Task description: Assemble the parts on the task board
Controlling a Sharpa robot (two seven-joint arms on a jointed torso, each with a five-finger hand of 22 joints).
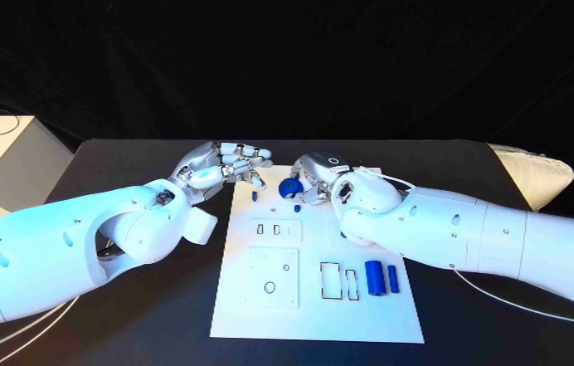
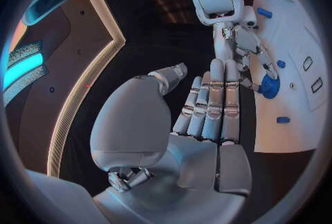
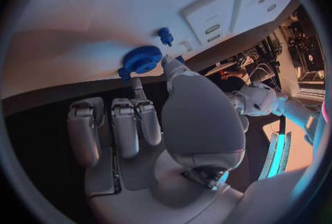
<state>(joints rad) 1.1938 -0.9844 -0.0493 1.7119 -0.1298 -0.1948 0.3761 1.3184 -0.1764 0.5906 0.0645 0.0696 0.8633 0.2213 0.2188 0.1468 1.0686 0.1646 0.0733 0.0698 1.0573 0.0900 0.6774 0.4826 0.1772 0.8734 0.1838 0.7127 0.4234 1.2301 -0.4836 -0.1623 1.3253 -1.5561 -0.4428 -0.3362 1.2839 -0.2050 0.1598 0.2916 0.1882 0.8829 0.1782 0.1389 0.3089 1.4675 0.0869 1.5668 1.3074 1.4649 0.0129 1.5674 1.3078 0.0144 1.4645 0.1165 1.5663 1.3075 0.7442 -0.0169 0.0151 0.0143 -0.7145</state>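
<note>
Head view: blue gear point(image 1: 289, 187) at task board's point(image 1: 240, 316) far edge, pinched by right hand point(image 1: 321, 179); left hand point(image 1: 227, 165) beside it, fingers apart, holding nothing.

Left wrist view: gear point(image 2: 270, 87) under right fingertips point(image 2: 257, 83); likely to slip, shallow pinch.

Right wrist view: gear point(image 3: 141, 60) against board; black table point(image 3: 41, 97) below.

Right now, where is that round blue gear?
In the head view the blue gear sits at the task board's far edge, at the right hand's fingertips, with the left hand nearby.
</note>
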